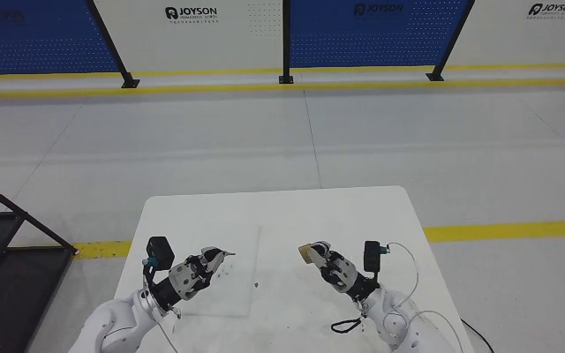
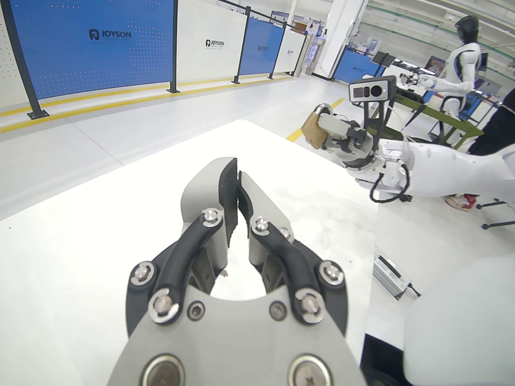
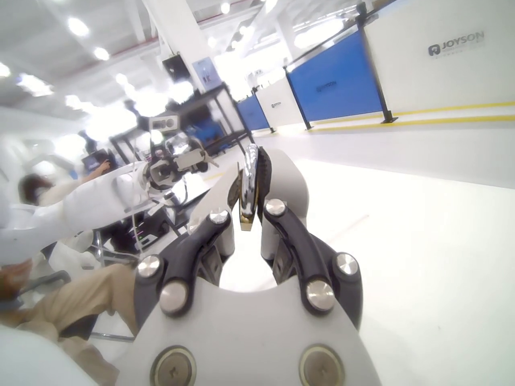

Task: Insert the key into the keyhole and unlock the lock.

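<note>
Two tools hang above the square white table (image 1: 274, 207), facing each other across a bare stretch of it. The left tool (image 1: 212, 261) is pinched almost closed on a slim silvery metal key (image 1: 227, 255). The key's blade sticks out past the fingertips, its long axis aimed roughly across at the other arm. The right tool (image 1: 316, 257) is clamped on a squat brass padlock with a chrome shackle (image 1: 305, 253), and the brass body juts out past its fingertips toward the key. Key tip and padlock are well apart, both off the table. The next move probably means lining the blade up with the keyhole. I cannot tell which face of the body carries the keyhole, so the approach angle is uncertain. Neither arm looks plainly nearer the gap between them.
</note>
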